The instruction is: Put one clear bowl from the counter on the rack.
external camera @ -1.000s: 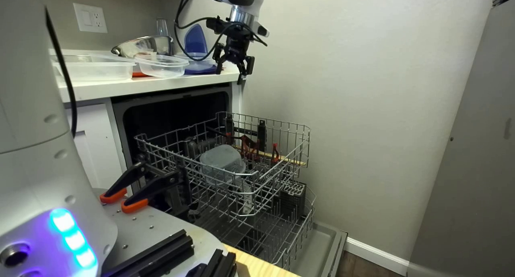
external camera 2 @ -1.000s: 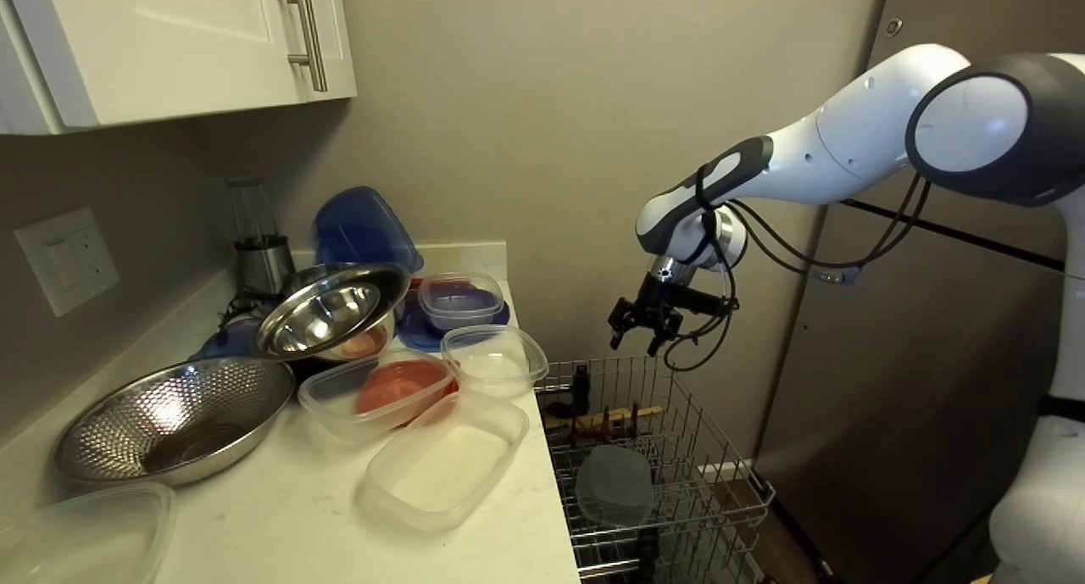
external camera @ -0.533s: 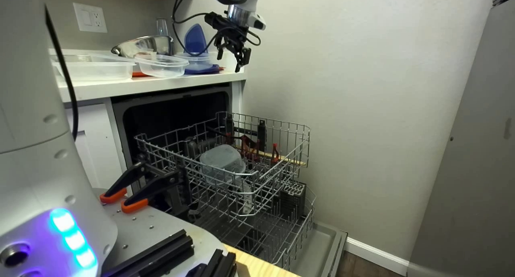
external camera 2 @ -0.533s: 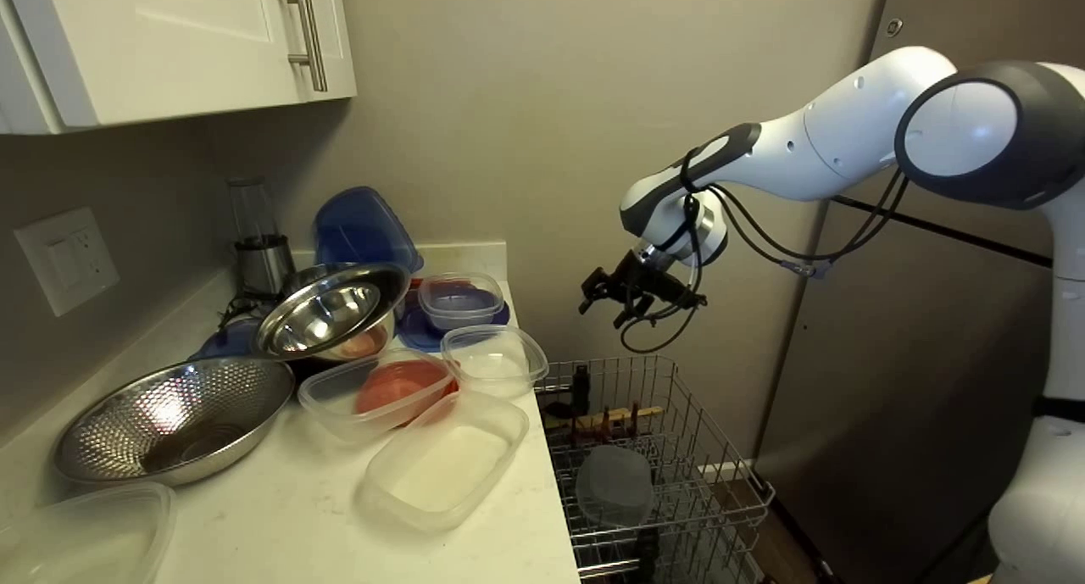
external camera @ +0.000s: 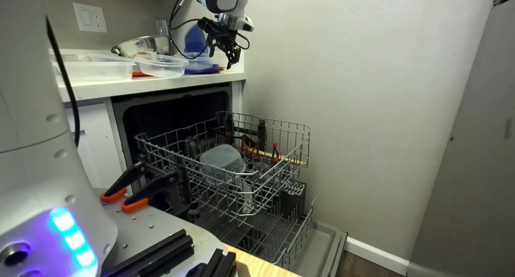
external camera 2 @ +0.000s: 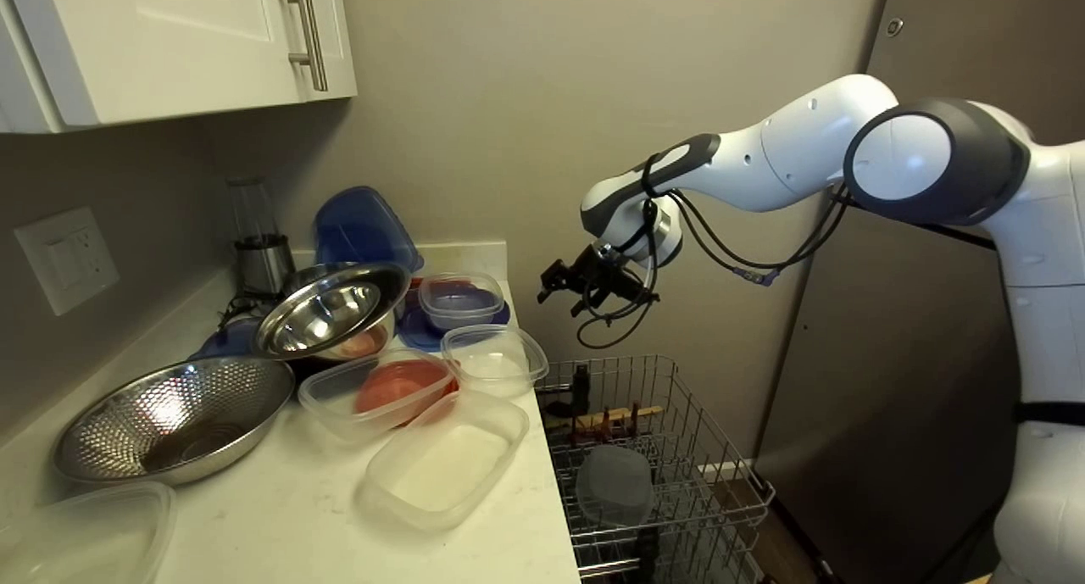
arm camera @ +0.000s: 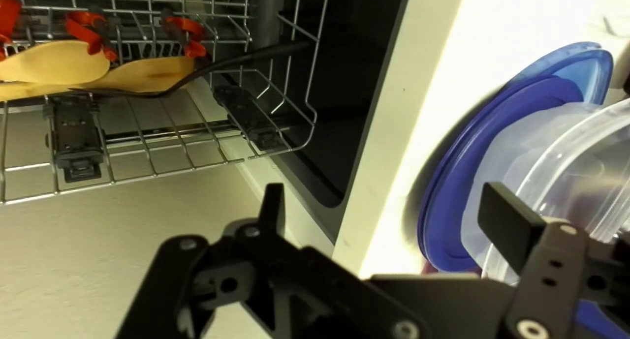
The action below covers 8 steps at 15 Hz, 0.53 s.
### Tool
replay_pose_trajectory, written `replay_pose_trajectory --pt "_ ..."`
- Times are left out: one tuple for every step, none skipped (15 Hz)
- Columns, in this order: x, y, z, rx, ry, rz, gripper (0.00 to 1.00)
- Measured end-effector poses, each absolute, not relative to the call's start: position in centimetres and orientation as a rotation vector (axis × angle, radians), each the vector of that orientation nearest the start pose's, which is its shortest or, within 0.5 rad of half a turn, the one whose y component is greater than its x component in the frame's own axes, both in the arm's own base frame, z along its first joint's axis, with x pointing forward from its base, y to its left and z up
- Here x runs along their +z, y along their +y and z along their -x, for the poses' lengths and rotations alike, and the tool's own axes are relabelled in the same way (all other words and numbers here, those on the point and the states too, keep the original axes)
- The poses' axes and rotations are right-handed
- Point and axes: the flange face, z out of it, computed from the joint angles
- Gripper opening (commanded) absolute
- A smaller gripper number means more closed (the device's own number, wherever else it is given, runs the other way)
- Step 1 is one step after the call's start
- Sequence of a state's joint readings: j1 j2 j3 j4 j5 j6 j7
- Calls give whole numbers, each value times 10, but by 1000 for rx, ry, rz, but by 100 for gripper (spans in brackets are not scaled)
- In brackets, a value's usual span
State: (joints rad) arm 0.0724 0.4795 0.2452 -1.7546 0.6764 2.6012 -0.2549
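We are finding the black two-fingered claw (arm camera: 386, 210) spread wide, gripping nothing. Nearby, a deep clear plastic bowl (external camera 2: 460, 303) is sitting over blue plastic lids (arm camera: 442, 220) on the white table (external camera 2: 280, 529). We are advising straddling one wall, leaving lids undisturbed.

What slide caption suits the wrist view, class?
Open end effector foremost; wire rack upper left, clear bowl and blue lid on the counter at right.

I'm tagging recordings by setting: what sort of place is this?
Most likely a kitchen: there's an open dishwasher with its wire rack pulled out, clear plastic bowls on a white counter, and a metal colander beside them.
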Motion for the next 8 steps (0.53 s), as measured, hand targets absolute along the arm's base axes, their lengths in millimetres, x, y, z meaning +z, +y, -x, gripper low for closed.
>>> replay_pose_trajectory --pt "339 184 -666 -429 1 2547 100" --pt "339 183 -666 -431 -1 2548 100" --pt "339 183 -666 -432 -2 2548 100" --pt "339 183 -666 -432 -2 2548 100" --pt "339 183 -666 -432 -2 2548 100" --pt "339 183 -666 -432 -2 2548 100" --pt "339 183 -666 -432 -2 2548 100" --pt "339 183 -666 -432 -2 2548 100"
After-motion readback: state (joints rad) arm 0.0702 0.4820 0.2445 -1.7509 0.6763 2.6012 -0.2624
